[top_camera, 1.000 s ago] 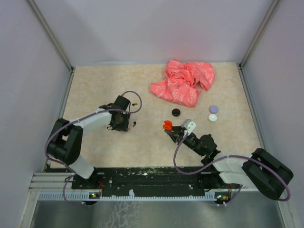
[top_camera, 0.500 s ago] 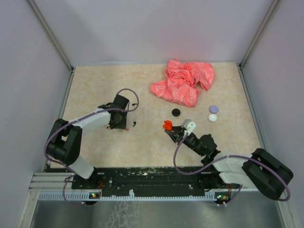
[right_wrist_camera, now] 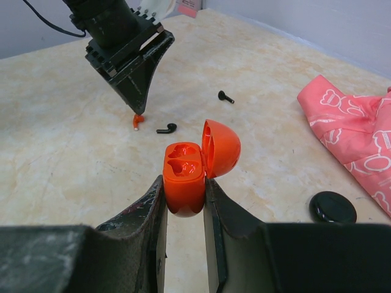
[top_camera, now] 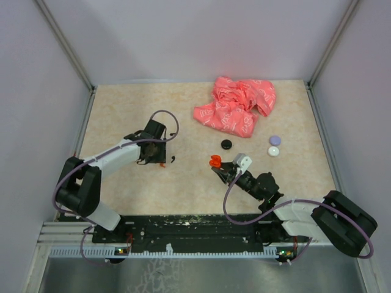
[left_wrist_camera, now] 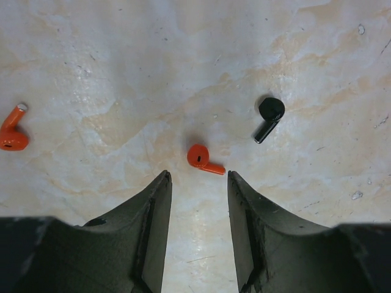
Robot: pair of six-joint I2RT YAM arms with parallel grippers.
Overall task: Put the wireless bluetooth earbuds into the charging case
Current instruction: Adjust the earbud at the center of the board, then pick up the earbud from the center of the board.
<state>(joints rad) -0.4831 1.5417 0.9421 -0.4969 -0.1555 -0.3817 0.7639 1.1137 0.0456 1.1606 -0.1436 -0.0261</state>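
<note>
**Orange earbud** [left_wrist_camera: 198,157]: lies on its side on the table [left_wrist_camera: 91,55], just ahead of the left gripper [left_wrist_camera: 198,178] and in line with the gap between its fingers. It is not touched, and its stem points toward the right-hand finger.

**Second orange earbud** [left_wrist_camera: 12,130]: at the left edge of the left wrist view, well apart from the first.

**Black earbud** [left_wrist_camera: 269,116]: near the first orange one, on its right, not touching it.

**Second black earbud** [right_wrist_camera: 226,96]: a small item farther out on the table, seen from the right wrist. From above, the earbuds are little more than specks.

**Charging case** [right_wrist_camera: 183,165]: orange, with the lid [right_wrist_camera: 221,146] swung open to one side and two moulded wells showing. Its lower half is hidden between the fingers, and it is held up clear of the table.

**Right gripper** [right_wrist_camera: 183,184]: clamped on the two sides of the case, holding it upright.

**Left gripper**: jaws partly apart with nothing between them and the tips low over the table. Contact with the surface cannot be told.

**Pink cloth** [top_camera: 235,107]: crumpled at the far side and cut off at the edge of the right wrist view. It carries white outline figures, and any lettering is too small to read.

**Black disc** [top_camera: 226,144]: between the cloth and the case.

**Pale purple disc** [top_camera: 274,140] and **white disc** [top_camera: 274,151]: just beside each other, right of the case.
</note>
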